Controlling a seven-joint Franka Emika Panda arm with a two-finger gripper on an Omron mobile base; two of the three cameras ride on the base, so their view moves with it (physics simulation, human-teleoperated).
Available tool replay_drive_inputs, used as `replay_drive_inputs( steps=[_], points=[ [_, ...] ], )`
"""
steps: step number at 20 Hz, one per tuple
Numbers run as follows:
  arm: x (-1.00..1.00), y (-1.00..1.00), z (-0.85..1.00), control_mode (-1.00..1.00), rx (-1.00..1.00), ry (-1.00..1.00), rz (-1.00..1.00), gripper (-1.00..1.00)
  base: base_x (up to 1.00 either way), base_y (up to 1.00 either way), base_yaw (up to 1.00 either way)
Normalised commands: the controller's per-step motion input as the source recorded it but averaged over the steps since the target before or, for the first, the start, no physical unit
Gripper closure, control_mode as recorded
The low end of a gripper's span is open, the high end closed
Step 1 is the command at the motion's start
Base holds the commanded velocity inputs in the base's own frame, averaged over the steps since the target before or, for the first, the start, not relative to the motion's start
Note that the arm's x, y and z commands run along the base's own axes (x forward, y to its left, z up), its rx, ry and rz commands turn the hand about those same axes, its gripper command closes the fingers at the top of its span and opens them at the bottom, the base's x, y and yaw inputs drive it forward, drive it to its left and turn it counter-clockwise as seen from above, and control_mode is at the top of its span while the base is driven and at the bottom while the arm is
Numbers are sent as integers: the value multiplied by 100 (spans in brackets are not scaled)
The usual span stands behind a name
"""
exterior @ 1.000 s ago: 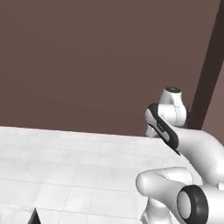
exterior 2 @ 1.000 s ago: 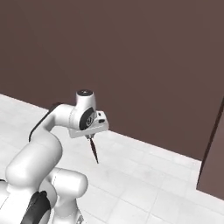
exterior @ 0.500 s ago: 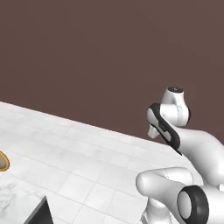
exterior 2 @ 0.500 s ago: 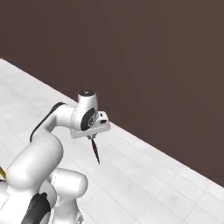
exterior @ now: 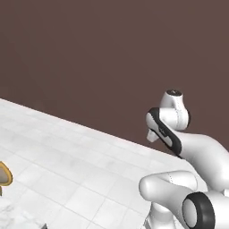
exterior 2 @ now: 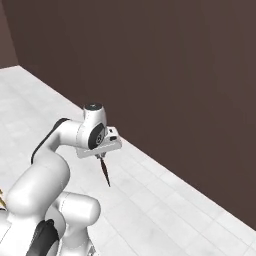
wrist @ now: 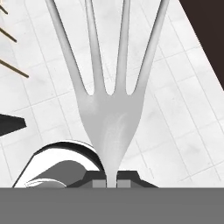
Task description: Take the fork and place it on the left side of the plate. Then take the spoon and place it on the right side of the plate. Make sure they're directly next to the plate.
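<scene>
So the gripper is clamped tight on the fork — in the hand view the neck runs right down between the two dark fingertips, and four long, smooth, pale silver tines fan up and away from them with a soft matte sheen. From the right base view the dark brown handle hangs down below the hand as a thin tapered spike, tilted slightly, well clear of the floor.

The floor is big white square tiles with faint grey grout lines, a bit marbled. It runs up to a flat, plain dark brown wall, meeting it in one straight edge.

Lots of open tile around the arm on both sides — nothing close to the fork. At the left edge of the left base view there's a small rounded tan thing; can't tell what it is.
</scene>
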Motion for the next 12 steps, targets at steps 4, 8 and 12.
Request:
replay_drive_inputs(
  steps=[4, 8, 12],
  points=[
    [0, 0, 0, 100, 0, 0, 0, 100, 75, 2, 14],
    [0, 0, 0, 100, 0, 0, 0, 100, 53, 8, 39],
    [0, 0, 0, 100, 0, 0, 0, 100, 53, 8, 41]
  ],
)
